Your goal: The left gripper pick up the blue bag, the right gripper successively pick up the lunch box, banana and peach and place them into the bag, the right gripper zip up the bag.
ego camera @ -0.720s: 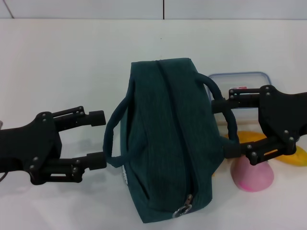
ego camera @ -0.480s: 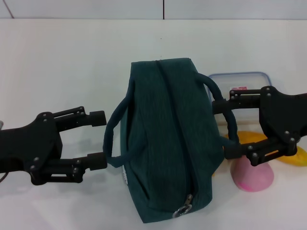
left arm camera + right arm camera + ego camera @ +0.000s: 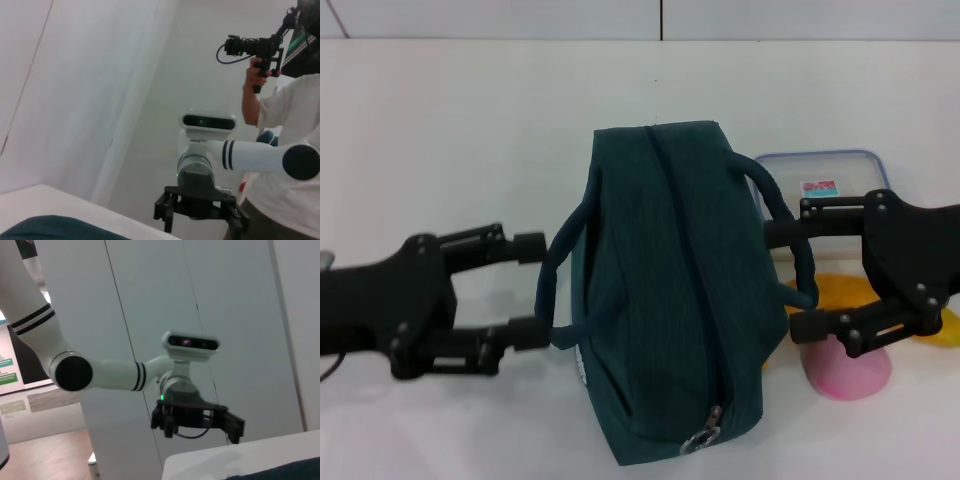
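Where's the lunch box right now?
In the head view, the lunch box sits on the table at the robot's right, behind the right gripper and beside the bag.

Blue bag (image 3: 665, 290) zipped, upright, centre; lunch box (image 3: 820, 190), banana (image 3: 835, 290), peach (image 3: 850, 372) right.

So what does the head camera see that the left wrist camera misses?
Only the head view shows the lunch box, banana, peach and left gripper, open at the bag's handle. Only the left wrist view shows a person holding a black jointed arm. Both show the bag, just its edge in the wrist view, and the open right gripper.
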